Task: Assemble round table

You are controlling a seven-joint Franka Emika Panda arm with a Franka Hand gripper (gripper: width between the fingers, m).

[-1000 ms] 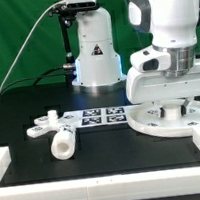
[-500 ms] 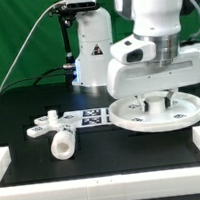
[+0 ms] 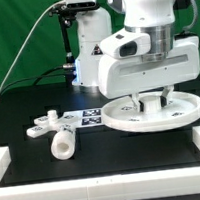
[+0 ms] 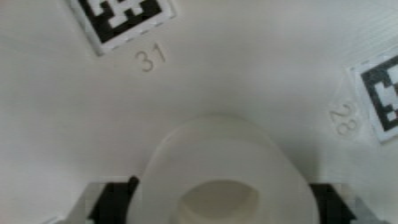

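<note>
One gripper (image 3: 154,103) clamping round disc (image 3: 120,117), leg (image 3: 65,143) beside base (image 3: 44,124)

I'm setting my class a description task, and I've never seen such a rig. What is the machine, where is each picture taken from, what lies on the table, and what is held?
The white machine is a robot arm; its two-fingered tool does the gripping. One picture comes from a camera standing off the arm, the other from a camera on its wrist, looking down between the fingers. On and above the black table are white furniture parts with square tags: a cross-shaped base, a short leg and a large round disc. The flat marker board belongs to the rig, not the furniture. The tool is closed on the raised hub at the disc's middle; the disc is lifted off the table.
</note>
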